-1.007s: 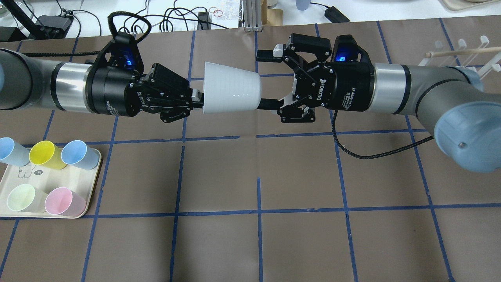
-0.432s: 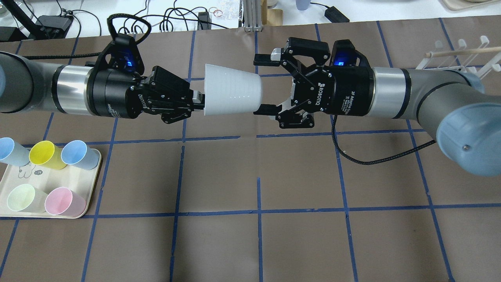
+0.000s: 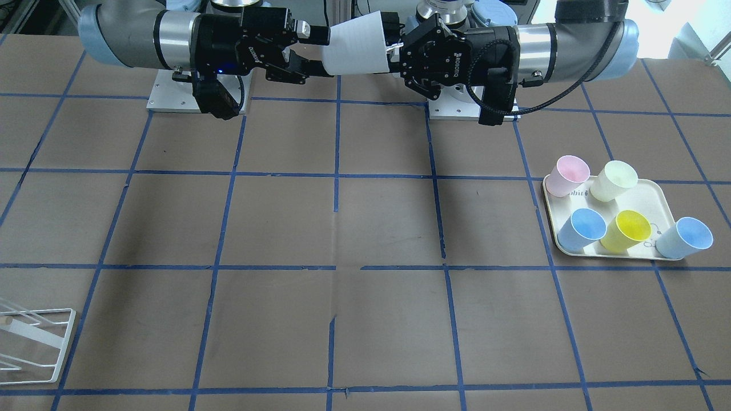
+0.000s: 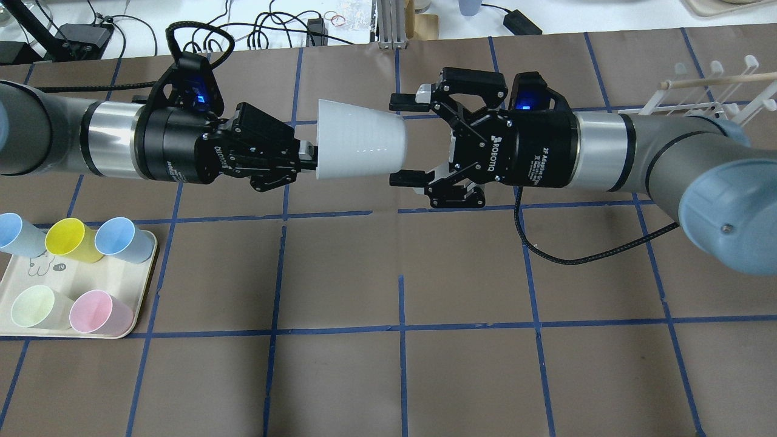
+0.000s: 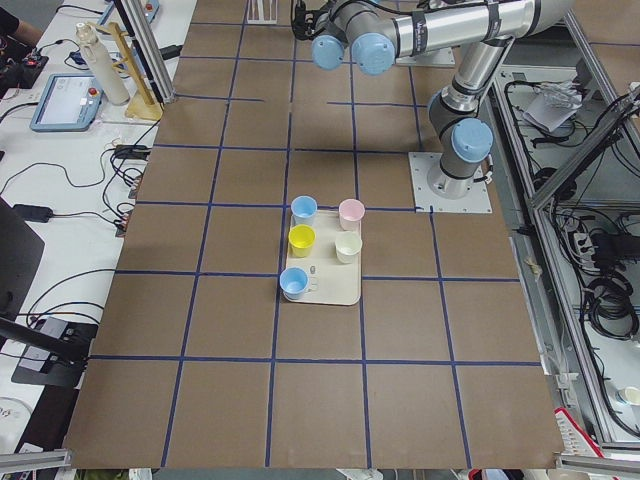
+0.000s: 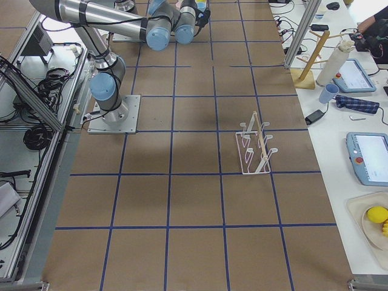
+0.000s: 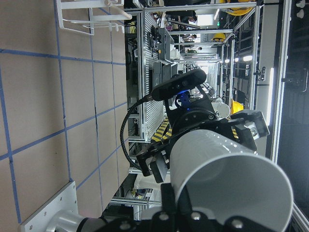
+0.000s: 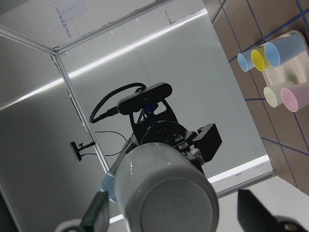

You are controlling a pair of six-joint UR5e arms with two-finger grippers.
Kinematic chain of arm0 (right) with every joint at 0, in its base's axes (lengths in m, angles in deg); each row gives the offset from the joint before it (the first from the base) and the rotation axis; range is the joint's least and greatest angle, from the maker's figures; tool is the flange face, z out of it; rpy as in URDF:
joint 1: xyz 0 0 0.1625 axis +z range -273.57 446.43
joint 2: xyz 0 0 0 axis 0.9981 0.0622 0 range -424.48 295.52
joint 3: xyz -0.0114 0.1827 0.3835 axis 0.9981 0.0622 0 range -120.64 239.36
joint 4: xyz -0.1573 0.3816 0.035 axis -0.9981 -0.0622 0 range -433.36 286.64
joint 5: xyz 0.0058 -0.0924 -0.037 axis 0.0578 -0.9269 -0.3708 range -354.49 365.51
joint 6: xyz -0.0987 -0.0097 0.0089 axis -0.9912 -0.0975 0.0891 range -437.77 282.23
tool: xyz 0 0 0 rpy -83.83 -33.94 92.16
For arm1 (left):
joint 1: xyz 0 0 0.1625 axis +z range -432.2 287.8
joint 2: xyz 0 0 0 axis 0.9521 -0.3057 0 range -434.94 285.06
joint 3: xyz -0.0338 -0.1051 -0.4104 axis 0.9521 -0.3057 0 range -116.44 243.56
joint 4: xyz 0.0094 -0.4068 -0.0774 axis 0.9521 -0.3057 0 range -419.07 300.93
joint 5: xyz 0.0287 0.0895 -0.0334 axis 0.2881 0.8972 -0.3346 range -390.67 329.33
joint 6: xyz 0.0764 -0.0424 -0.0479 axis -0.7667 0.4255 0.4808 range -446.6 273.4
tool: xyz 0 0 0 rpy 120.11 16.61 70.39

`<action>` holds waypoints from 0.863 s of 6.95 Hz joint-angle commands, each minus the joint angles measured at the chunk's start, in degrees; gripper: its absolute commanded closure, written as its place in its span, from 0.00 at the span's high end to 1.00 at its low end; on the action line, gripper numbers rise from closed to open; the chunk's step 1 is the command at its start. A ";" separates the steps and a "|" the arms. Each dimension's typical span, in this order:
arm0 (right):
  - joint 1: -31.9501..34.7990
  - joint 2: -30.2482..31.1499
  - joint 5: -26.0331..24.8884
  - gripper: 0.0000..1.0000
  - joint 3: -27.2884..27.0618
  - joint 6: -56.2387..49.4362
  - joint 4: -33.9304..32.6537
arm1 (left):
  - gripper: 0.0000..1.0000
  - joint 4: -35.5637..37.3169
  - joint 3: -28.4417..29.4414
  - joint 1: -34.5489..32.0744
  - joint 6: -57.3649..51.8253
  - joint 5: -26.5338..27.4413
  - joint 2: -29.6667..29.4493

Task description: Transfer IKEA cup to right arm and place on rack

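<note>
The IKEA cup (image 4: 359,147), pale grey, lies on its side in the air above the table's far middle. My left gripper (image 4: 311,156) is shut on its rim, and the cup's base points at the right arm. My right gripper (image 4: 401,140) is open; its two fingers stand on either side of the cup's base end without touching it. In the front view the cup (image 3: 357,44) hangs between the left gripper (image 3: 394,47) and the right gripper (image 3: 322,53). The right wrist view shows the cup's base (image 8: 164,193) between the spread fingers (image 8: 96,215). The white rack (image 4: 710,91) stands at the far right.
A cream tray (image 4: 36,270) at the near left holds several coloured cups: blue, yellow, pale green and pink. It also shows in the front view (image 3: 657,197). A black cable (image 4: 564,243) hangs under the right wrist. Cables and boxes lie beyond the table's far edge.
My right gripper has moved a little left and toward the near side, so its open fingers now straddle the cup's base more evenly. The left gripper and the cup have stayed still.
</note>
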 commanded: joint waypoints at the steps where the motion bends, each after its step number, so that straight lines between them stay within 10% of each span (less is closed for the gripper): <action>1: 0.11 0.27 0.09 0.91 0.24 1.76 0.16 | 0.00 0.00 0.09 -0.09 0.00 -0.77 0.00; 6: 0.11 1.33 0.09 0.81 0.86 4.49 0.17 | 0.00 0.00 0.09 0.00 0.00 -0.77 0.00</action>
